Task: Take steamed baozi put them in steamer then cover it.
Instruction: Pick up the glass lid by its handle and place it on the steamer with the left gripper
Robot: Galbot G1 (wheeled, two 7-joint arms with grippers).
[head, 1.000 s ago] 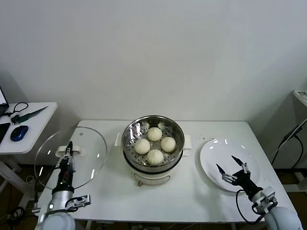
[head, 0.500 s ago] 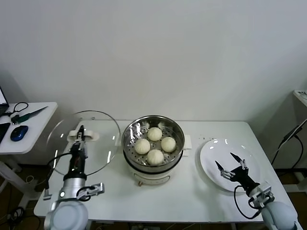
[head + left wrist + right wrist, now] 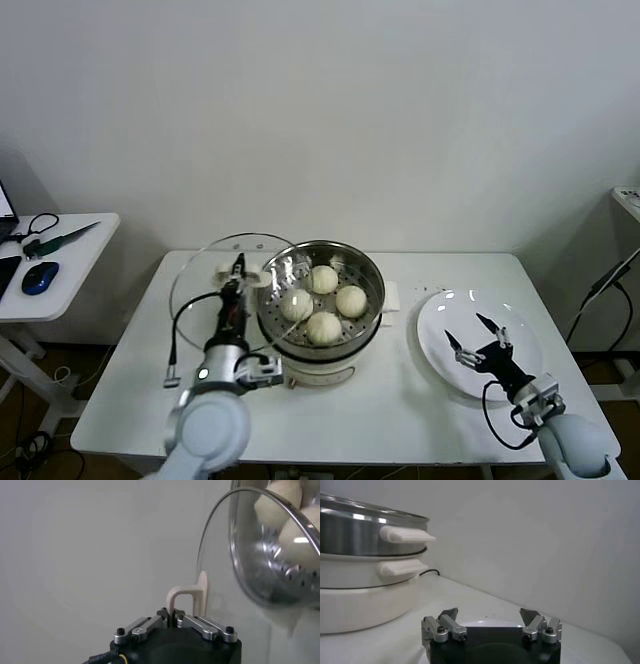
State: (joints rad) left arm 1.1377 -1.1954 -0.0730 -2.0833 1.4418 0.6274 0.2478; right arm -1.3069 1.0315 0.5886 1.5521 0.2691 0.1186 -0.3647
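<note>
Right gripper (image 3: 478,344): at about 4 o'clock on the table (image 3: 400,420), hovering over the white plate (image 3: 440,330); jaws spread wide, holding nothing, idle.
Left gripper (image 3: 234,278): at about 9 o'clock of the steamer (image 3: 320,345), jaws clenched on the white handle (image 3: 186,596) of the cover (image 3: 200,275), as the left wrist view shows.
Cover: held up off the table and tilted, its right edge overlapping the steamer's left rim; not yet seated.
Steamed baozi (image 3: 323,327): all four lie on the perforated tray inside the pot, in a diamond, near one another.
Handling, cover: glass in a metal rim, so probably heavy for its grip point, rigid, smooth and breakable; the handle is the sensible hold, and it likely wants a level, gentle set-down to avoid chipping on the steel rim.
Handling, baozi: soft and light, easily dented.
Side table (image 3: 70,250): at far 9 o'clock, holding a blue mouse (image 3: 39,277) and cables.
</note>
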